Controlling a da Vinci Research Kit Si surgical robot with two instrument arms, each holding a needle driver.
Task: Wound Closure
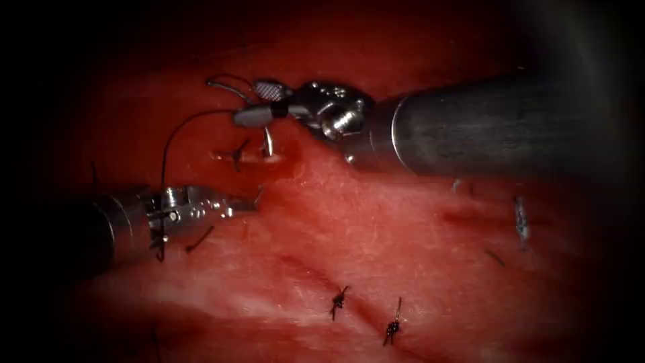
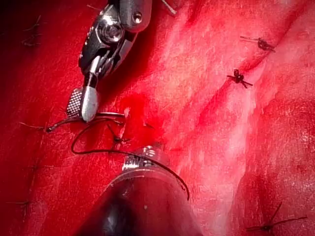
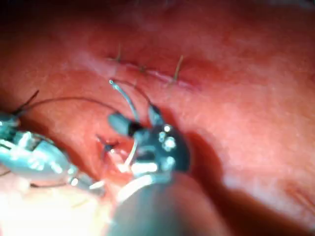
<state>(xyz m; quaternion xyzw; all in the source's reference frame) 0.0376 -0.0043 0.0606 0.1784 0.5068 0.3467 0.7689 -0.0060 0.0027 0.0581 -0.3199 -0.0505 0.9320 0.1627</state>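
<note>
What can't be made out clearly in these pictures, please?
1. Needle: the open right hand covers its middle in the endoscope view, so a grip is unclear; its lower part meets the tissue, depth hidden.
2. Left hand: shut, but its tip is too small to show whether it pinches thread.
3. Left wrist view: its shaft hides that hand.

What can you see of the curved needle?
The thin curved steel needle looks bright and smooth. It runs between the two parted jaws of the right arm's silver wristed hand. One end sticks out free above the red pork tissue, on the side away from the shaft. The other end curves down and meets the tissue at a wet red spot. I can't tell how deep the tip sits there.
</note>
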